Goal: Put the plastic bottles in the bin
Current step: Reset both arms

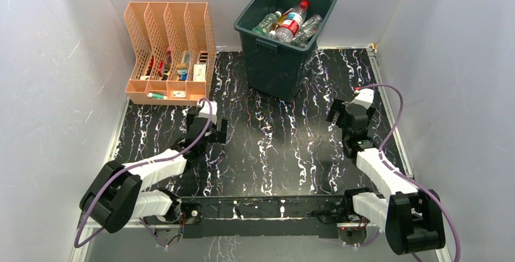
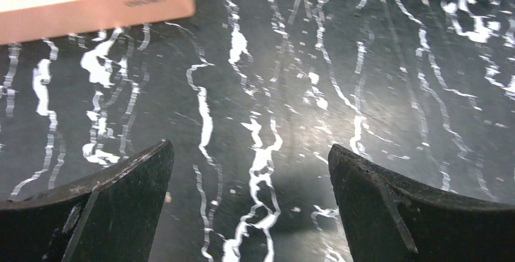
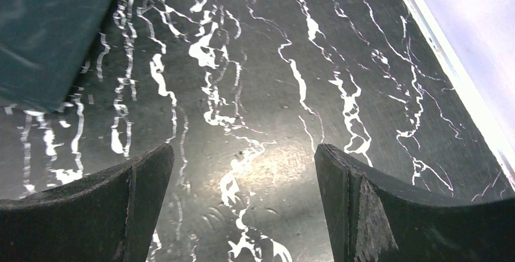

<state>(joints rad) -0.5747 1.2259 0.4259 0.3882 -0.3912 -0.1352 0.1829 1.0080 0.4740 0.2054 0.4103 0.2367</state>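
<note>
Left fingers: spread wide, empty, over bench. Right fingers: spread wide, empty. Bin: ahead-left of right fingers, upright on bench. Plastic bottles: heaped inside bin. Peach organizer: ahead-left of left fingers.

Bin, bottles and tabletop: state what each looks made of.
Bin: likely moulded plastic, dark green, dull sheen, rimmed top. Bottles: apparently clear plastic, see-through walls with glints, one red cap. Tabletop: glossy black surface with white veining, marble-look; stone or printed sheet, cannot tell.
</note>
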